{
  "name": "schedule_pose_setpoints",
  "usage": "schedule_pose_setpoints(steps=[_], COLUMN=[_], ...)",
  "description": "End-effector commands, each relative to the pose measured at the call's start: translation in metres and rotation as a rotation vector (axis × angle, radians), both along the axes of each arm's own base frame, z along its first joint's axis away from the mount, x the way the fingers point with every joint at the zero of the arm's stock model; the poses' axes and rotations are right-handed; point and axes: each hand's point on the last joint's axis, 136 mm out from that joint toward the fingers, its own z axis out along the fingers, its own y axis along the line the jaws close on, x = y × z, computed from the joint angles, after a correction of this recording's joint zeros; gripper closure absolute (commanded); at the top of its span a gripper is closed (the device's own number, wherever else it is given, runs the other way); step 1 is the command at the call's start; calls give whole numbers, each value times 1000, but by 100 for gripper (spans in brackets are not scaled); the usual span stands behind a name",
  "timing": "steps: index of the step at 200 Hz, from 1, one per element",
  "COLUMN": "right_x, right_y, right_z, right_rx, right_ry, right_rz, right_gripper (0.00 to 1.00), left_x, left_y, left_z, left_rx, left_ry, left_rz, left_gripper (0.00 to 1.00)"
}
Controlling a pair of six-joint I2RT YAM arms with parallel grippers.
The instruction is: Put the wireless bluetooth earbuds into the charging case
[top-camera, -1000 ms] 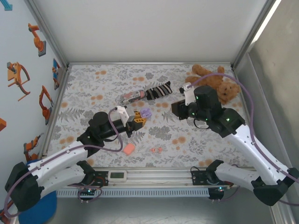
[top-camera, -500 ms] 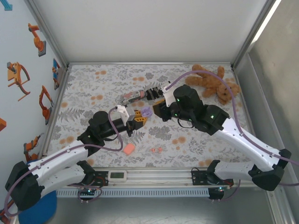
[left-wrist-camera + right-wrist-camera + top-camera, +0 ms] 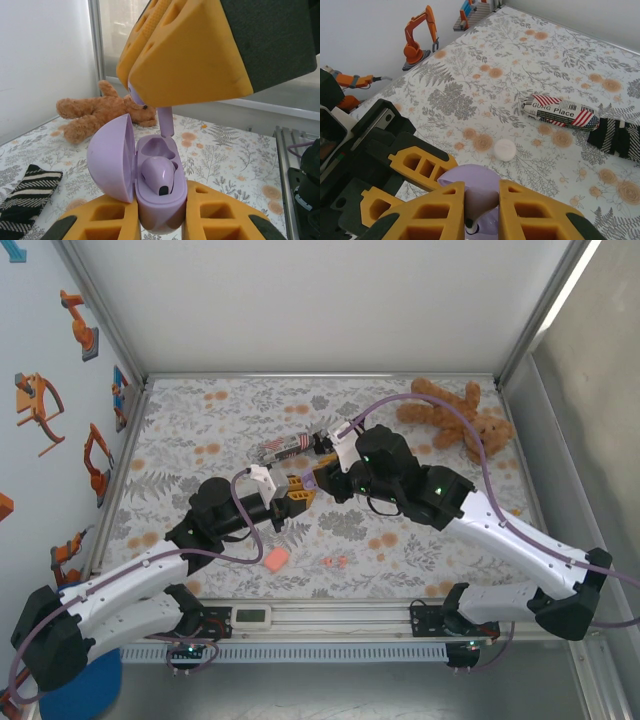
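Observation:
My left gripper [image 3: 160, 216] is shut on the base of an open lilac charging case [image 3: 161, 197], lid [image 3: 110, 155] swung to the left. One lilac earbud [image 3: 157, 175] sits in the near slot; the far slot is empty. Right above it, my right gripper [image 3: 481, 212] is shut on a second lilac earbud [image 3: 481, 199], its stem [image 3: 166, 120] pointing down at the empty slot without touching. From above, both grippers meet at the case [image 3: 313, 480]. A coral-red pair of earbuds [image 3: 335, 561] lies on the table near the front edge.
A salmon-orange case [image 3: 275, 558] lies left of the coral pair. A teddy bear [image 3: 455, 415] is at the back right. A striped sock [image 3: 617, 137], a printed tube [image 3: 560, 112] and a small white disc [image 3: 505, 149] lie behind the grippers.
My right arm has swung left from beside the teddy bear to just above the open case. The left arm has held still with the case.

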Motion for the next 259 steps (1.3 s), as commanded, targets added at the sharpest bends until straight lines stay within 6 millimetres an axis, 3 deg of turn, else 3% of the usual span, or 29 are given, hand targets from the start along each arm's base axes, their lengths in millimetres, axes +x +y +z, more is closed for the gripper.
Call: schedule_pose_setpoints(steps=[1, 116, 259], right_x=[2, 2, -7], right_y=[1, 2, 11], right_z=[16, -1, -6], right_rx=[21, -15, 5], right_ry=[-44, -28, 26], right_rz=[-9, -13, 32], right_gripper=[81, 81, 80], left_x=[-4, -7, -6], left_y=[0, 1, 2], left_z=[31, 39, 39], left_rx=[-65, -80, -82], left_ry=[-60, -68, -70], left_rz=[-15, -21, -11], left_gripper=[100, 100, 100])
